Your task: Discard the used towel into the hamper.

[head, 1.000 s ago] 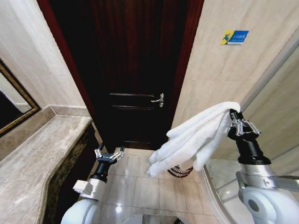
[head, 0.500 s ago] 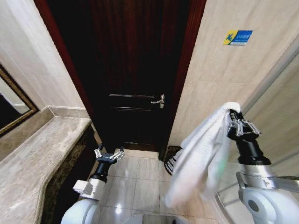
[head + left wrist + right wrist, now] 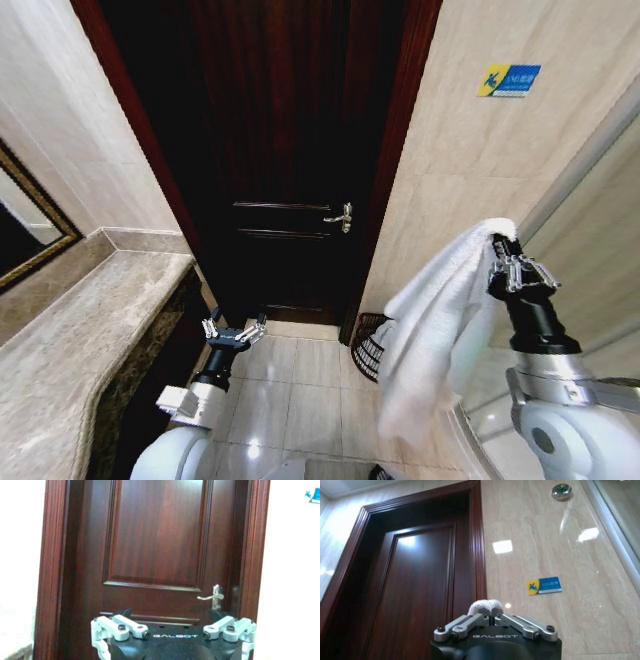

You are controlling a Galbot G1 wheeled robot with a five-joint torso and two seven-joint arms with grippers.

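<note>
Ahead, a dark wooden door [image 3: 285,150] with a metal lever handle [image 3: 340,215] stood shut between pale tiled walls, and a marble tabletop [image 3: 70,350] ran along the robot's left side above a tiled floor [image 3: 290,385]. The towel [image 3: 435,330], white and folded over, hung in a long drape from the right end effector [image 3: 505,262], which was raised near the right-hand wall with its fingers pressed together on the towel's top edge; the right wrist view showed a tuft of cloth [image 3: 486,606] pinched between the tips. The hamper [image 3: 372,345] sat on the floor in the corner by the door frame, partly hidden behind the hanging towel and below and to the left of the grasping point. The left end effector [image 3: 234,333] was held beside the tabletop and above its level, fingers spread and holding nothing. In my judgement the carry step was in hand, with the towel not yet over the hamper. The next move calls for bringing the right arm left and down until the drape sits over the hamper's mouth before any release.
</note>
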